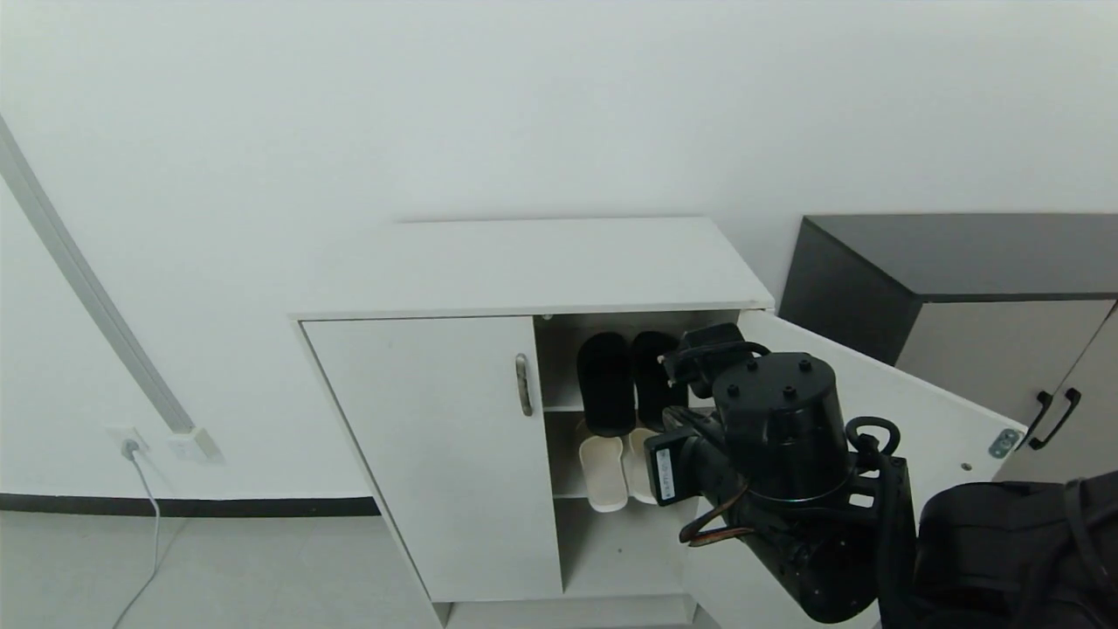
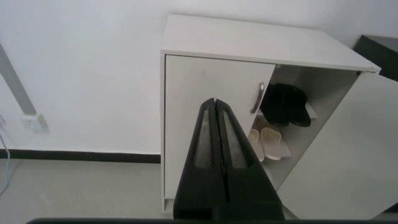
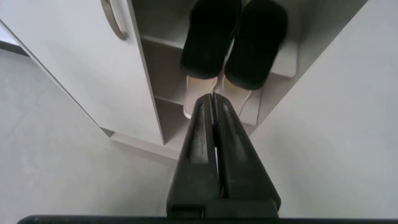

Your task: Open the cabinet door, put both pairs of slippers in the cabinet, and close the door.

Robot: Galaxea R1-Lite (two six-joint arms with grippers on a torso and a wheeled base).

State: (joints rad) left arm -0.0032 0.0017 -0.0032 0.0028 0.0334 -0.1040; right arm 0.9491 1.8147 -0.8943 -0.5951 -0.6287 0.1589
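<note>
The white cabinet (image 1: pixel 559 262) has its right door (image 1: pixel 917 419) swung open and its left door (image 1: pixel 437 437) closed. A black pair of slippers (image 1: pixel 620 380) lies on the upper shelf. A beige pair of slippers (image 1: pixel 607 472) lies on the shelf below. My right gripper (image 3: pixel 214 98) is shut and empty, just in front of the open compartment, pointing at the beige pair (image 3: pixel 198 93) under the black pair (image 3: pixel 233 37). My left gripper (image 2: pixel 215 102) is shut and empty, held well back from the closed door (image 2: pixel 205 74).
A dark cabinet (image 1: pixel 961 262) with black handles stands to the right, just beyond the open door's edge. A wall outlet with a cable (image 1: pixel 131 447) is low on the left wall. Bare floor (image 1: pixel 218 568) lies before the cabinet's left side.
</note>
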